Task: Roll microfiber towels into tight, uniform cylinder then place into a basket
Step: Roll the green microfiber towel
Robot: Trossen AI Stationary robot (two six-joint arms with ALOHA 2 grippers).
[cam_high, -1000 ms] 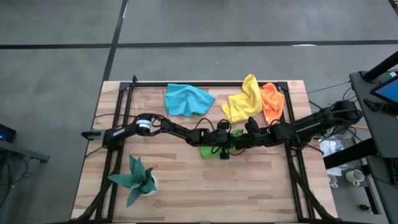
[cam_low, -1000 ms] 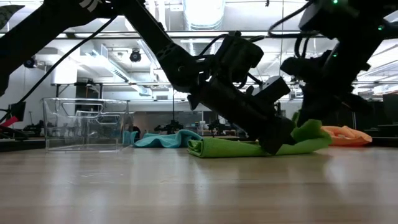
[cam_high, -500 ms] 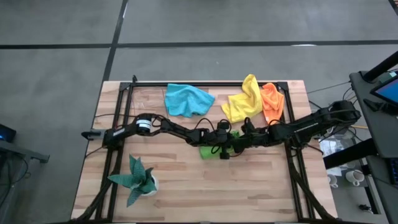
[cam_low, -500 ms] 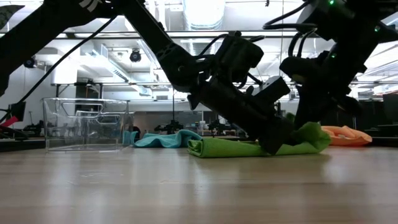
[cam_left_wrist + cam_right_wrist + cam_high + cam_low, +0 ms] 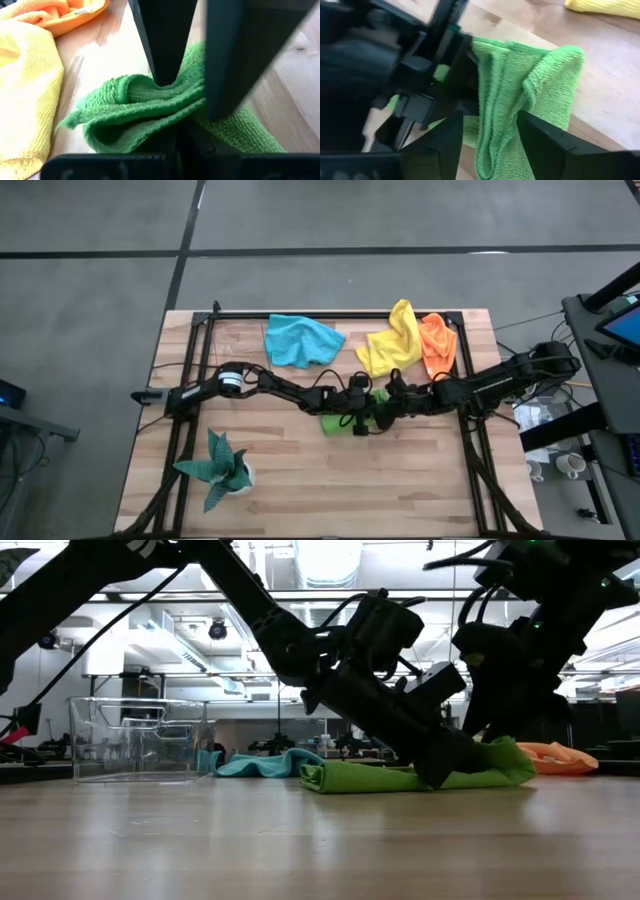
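The lime green towel (image 5: 342, 422) lies folded in a low strip at mid-table, its right end humped up (image 5: 505, 755). My left gripper (image 5: 367, 418) is shut on it near that end. My right gripper (image 5: 490, 135) is open, its fingers on either side of the raised fold (image 5: 520, 85). The blue towel (image 5: 303, 340), yellow towel (image 5: 392, 340) and orange towel (image 5: 438, 345) lie loose along the far edge. The clear basket (image 5: 135, 740) stands on the table at the left of the low view. My left gripper pinches at most a thin bit of the green towel (image 5: 145, 92) between its two fingers. It comes slanting down from the table's left, fingertips (image 5: 440, 772) low at the table. The towel rests on the table. My right gripper straddles the fold; whether a finger touches it I cannot tell.
A teal spiky plant in a white pot (image 5: 222, 465) stands near the front left. A black metal frame (image 5: 330, 313) runs along the table's far and side edges. Bare wood lies in front of the green towel (image 5: 340, 480).
My right gripper has rolled at the wrist and opened, letting go of the green towel's right end. That end, held up in a peak a second ago, has slumped a little. My left gripper has kept still, shut on the towel.
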